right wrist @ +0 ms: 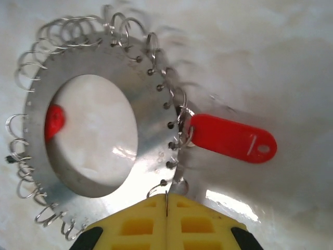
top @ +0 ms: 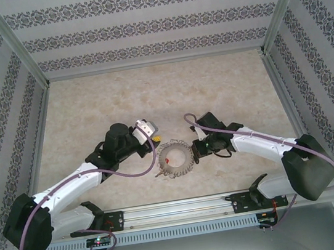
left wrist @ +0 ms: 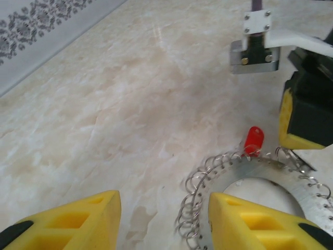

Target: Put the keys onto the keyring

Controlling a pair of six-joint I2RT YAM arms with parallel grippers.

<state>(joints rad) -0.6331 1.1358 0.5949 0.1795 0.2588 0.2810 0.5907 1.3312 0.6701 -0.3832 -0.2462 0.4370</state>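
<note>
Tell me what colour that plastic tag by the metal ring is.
Bright red; the tag shows best in the right wrist view.

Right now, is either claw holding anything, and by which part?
The right claw is shut on the keyring, pinching a wire loop at its rim. The left claw is open, holding nothing.

keyring (right wrist: 151,112): the flat plate is looking like brushed silvery metal and is catching soft glare
wire loops (right wrist: 52,36): all round the keyring's rim, thin bright metal wire is glinting
key head (right wrist: 231,138): against the keyring's outer loops, smooth red plastic is shining, slightly glossy
table (left wrist: 114,104): around the keyring, a smooth, cream, marble-look surface is reflecting light
left gripper (left wrist: 162,208): beside the keyring, its fingers are showing matt yellow plastic with moulded recesses
right gripper (right wrist: 166,208): at the keyring's rim, its fingers are showing the same matt yellow plastic, with black at the sides
</note>
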